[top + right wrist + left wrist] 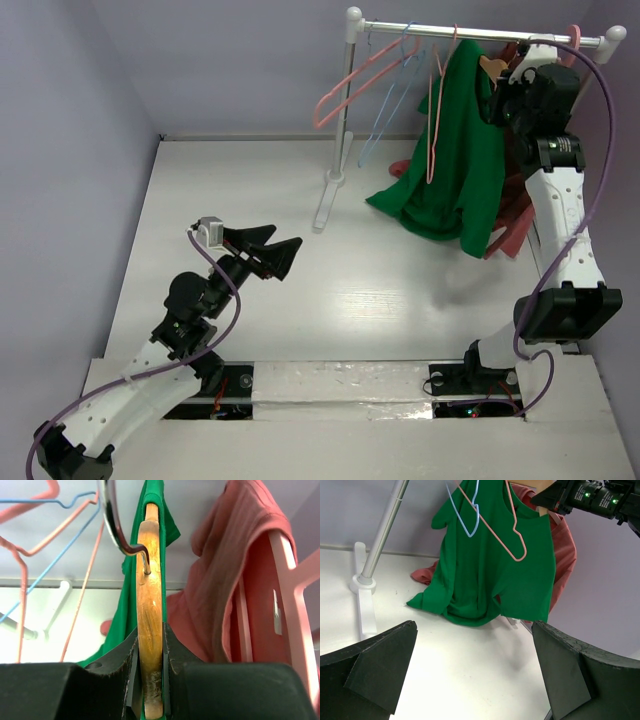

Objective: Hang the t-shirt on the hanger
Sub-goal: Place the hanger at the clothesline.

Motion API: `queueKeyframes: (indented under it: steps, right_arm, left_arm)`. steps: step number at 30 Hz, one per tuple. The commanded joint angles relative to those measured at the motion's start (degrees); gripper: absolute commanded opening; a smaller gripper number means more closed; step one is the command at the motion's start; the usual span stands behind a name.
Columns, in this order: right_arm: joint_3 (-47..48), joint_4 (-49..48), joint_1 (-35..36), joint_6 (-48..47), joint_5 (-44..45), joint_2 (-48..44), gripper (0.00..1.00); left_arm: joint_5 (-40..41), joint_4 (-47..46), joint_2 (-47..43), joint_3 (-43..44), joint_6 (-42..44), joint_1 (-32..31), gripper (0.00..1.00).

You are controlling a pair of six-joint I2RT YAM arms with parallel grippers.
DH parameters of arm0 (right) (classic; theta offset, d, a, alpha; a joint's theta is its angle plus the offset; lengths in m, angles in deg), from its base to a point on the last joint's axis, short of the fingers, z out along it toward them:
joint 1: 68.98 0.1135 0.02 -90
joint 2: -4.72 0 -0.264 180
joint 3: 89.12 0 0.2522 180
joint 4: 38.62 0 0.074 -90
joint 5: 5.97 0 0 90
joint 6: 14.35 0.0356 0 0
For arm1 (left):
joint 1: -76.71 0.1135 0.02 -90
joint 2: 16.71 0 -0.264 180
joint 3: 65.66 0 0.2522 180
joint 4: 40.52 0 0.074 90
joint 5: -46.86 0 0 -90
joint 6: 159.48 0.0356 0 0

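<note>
Right fingers (115,670) clenched on the hanger (149,595), upper right of the top view, pinching its wooden shoulder edge-on. Metal hook is up by the rail (480,33); can't tell if it's seated. T-shirt (455,160) drapes from the hanger, hem low near the tabletop (250,180). Salmon garment (235,580) just beside it, frame right. Left fingers (255,238) released, spread wide, holding nothing, lower left, well apart from the rail.

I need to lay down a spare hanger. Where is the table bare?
Bare: the middle of the table, between the left claw, the rack foot and the t-shirt; also the far left, beside that foot. Crowded: the far right corner, with t-shirt, red garment and right claw.
</note>
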Motion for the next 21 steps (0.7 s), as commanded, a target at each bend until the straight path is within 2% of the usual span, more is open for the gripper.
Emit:
queueKeyframes:
  steps: [1,13,21]
  right_arm:
    - [6.34,-9.07,-0.37,1.57,-1.53,0.66,0.00]
    - [10.84,-8.80,-0.90,4.29,-0.13,7.09,0.00]
    - [5.58,-11.52,-0.90,6.31,0.49,6.21,0.00]
  left_arm:
    - [0.28,-3.65,0.23,-0.59,-0.14,-0.32,0.99]
    - [0.55,-3.74,1.02,-0.51,0.03,-0.32,0.99]
    - [0.72,-3.65,0.84,-0.59,-0.05,-0.32,0.99]
